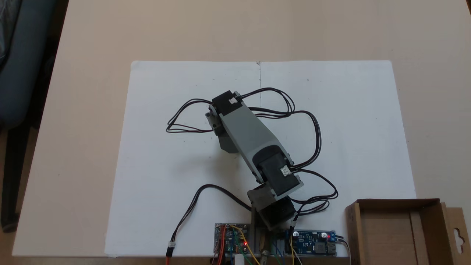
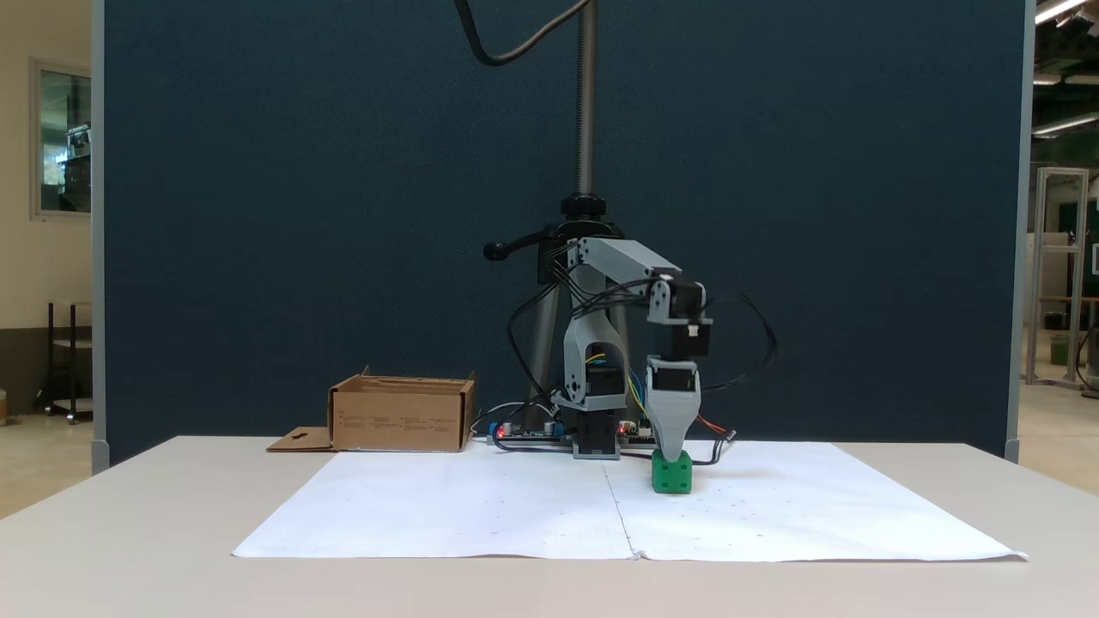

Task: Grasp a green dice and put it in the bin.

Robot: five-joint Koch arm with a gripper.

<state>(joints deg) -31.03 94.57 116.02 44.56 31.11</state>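
One small green dice [image 2: 671,473] sits on the white paper sheet [image 2: 481,515] that covers the middle of the table [image 2: 129,532]. It is a bright green cube with rounded edges, and dark round pips dot the face turned toward the side camera. Directly above it hangs the pincer [image 2: 670,453], a grey wedge that tapers to a narrow tip pointing straight down. That tip meets the top of the dice, and the cube appears to rest flat on the paper beneath it. From the side the two jaws line up one behind the other, so how far they are parted cannot be told, nor whether they grip the cube. In the fixed view from above, the grey arm [image 1: 250,136] covers the pincer and the dice under it. Black cables [image 1: 305,121] loop out to either side of the arm. Well away from the pincer, near the arm's base, stands the bin [image 2: 402,415], a shallow brown cardboard box with upright walls and a side flap with a cutout lying flat on the table.
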